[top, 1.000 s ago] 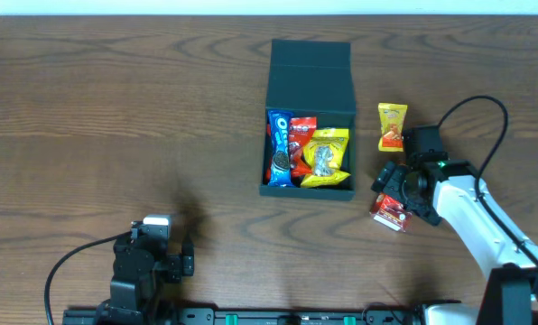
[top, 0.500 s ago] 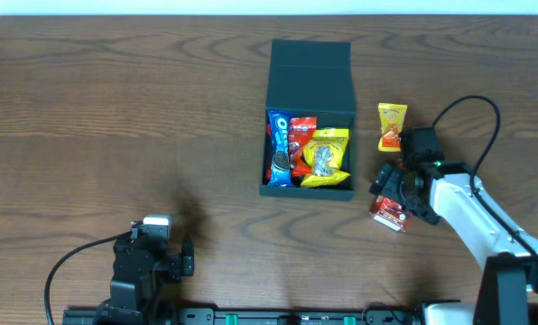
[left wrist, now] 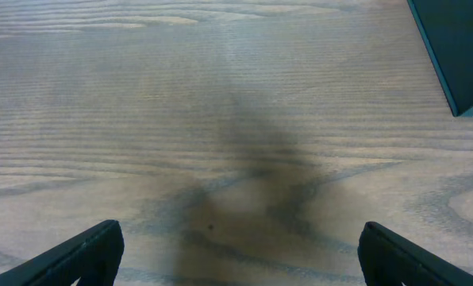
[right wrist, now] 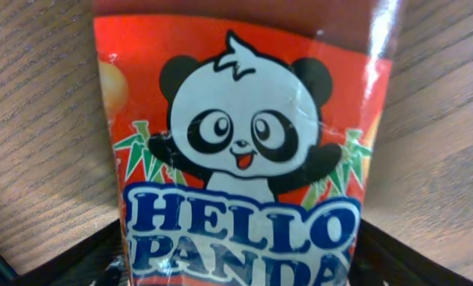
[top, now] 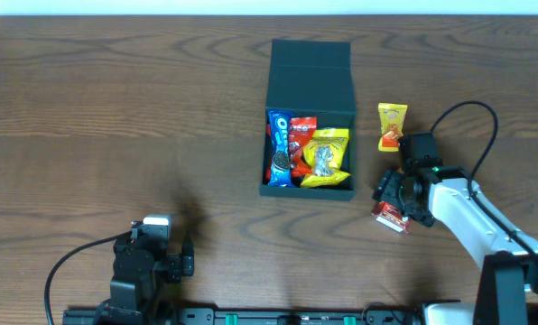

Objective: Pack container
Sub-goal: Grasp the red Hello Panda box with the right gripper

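The dark teal container [top: 310, 72] stands open at mid table, lid flat behind it. It holds a blue Oreo packet [top: 277, 147], a red packet [top: 300, 135] and a yellow packet [top: 326, 155]. My right gripper [top: 388, 195] is right of the box, down at the table, fingers closing around both sides of a red Hello Panda packet [top: 392, 218]. The packet fills the right wrist view [right wrist: 240, 159]. My left gripper [left wrist: 240, 262] is open and empty over bare wood at the front left. A corner of the container [left wrist: 459, 48] shows in its view.
A small yellow and orange snack packet [top: 392, 126] lies on the table right of the container, just behind my right gripper. The right arm's cable loops above the wrist. The table's far edge runs along the top.
My right gripper has moved slightly down over the Hello Panda packet. The left arm has not moved.
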`<action>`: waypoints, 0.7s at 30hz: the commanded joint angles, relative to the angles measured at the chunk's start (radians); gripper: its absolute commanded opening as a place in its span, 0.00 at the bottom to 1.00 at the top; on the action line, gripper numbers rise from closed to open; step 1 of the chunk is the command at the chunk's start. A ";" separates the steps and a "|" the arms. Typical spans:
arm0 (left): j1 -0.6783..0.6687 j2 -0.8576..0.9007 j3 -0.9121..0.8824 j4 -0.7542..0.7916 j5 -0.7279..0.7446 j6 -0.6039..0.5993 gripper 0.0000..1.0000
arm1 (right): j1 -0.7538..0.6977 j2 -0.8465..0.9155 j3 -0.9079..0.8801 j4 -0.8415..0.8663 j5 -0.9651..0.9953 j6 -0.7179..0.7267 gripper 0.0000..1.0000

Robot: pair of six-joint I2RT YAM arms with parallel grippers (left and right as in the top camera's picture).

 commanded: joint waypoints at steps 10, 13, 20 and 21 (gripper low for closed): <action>0.007 -0.006 -0.050 -0.040 -0.014 0.011 0.95 | -0.008 0.006 -0.007 0.002 0.001 -0.008 0.59; 0.007 -0.006 -0.050 -0.040 -0.014 0.011 0.95 | -0.008 0.006 -0.007 0.002 0.001 -0.008 0.56; 0.007 -0.006 -0.050 -0.040 -0.014 0.011 0.95 | -0.008 0.006 -0.007 0.002 0.001 -0.008 0.50; 0.007 -0.006 -0.050 -0.040 -0.014 0.011 0.95 | -0.008 0.006 -0.007 0.002 0.001 -0.008 0.49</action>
